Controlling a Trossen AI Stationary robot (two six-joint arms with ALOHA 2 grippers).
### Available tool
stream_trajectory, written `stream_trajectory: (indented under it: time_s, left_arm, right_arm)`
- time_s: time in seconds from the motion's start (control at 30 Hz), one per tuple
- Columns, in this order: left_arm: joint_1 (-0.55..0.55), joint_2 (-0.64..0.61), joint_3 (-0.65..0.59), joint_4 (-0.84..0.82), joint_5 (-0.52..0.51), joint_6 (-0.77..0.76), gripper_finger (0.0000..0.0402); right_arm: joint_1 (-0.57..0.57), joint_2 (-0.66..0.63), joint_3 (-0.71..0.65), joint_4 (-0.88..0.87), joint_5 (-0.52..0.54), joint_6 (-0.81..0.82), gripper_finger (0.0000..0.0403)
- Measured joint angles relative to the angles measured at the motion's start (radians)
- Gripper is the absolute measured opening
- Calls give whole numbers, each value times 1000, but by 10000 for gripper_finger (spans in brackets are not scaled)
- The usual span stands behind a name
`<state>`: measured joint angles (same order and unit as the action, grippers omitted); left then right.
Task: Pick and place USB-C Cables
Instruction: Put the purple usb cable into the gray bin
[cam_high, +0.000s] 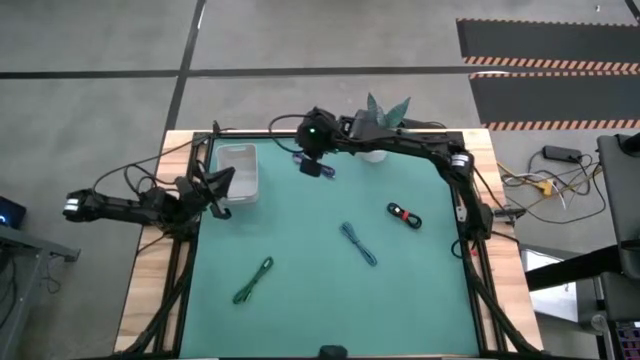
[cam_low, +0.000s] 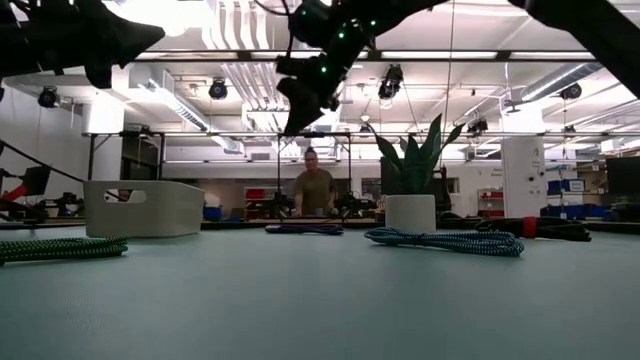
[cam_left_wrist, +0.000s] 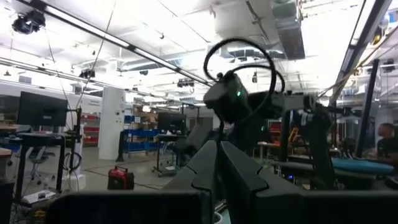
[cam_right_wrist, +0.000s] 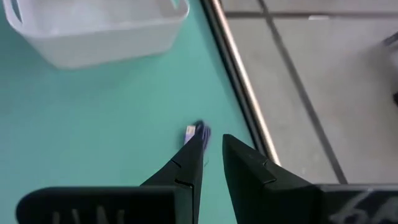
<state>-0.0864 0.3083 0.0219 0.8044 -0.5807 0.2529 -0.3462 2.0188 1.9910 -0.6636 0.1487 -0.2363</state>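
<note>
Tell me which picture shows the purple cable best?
The high view: the purple cable lies partly hidden on the mat beside the white bin, under the right gripper. The low view shows it edge-on and far off. The right wrist view catches only its tip. The left wrist view misses it.

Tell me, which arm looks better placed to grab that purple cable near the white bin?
Probably the right. Its gripper hangs well above the purple cable, beside the white bin. The left gripper waits at the table's left edge, on the bin's far side.
</note>
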Motion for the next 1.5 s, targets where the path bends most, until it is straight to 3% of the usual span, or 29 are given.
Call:
stream_trajectory:
  time_s: [0.33, 0.57, 1.1, 1.33, 1.5]
  left_arm:
    - [0, -36, 0, 121, -63, 144, 5]
    - [0, -50, 0, 178, -64, 152, 5]
    - [0, -45, 0, 174, -64, 152, 5]
    - [0, -34, -1, 175, -63, 152, 5]
    - [0, -27, -1, 174, -63, 151, 5]
  right_arm:
    - [-25, 53, 18, -1, 0, 16, 54]
    - [-33, 64, 9, 16, -29, 61, 60]
    - [-25, 78, -89, 10, -53, 104, 225]
    - [-25, 79, -167, 49, -52, 80, 243]
    - [-33, 80, -114, 35, -48, 56, 240]
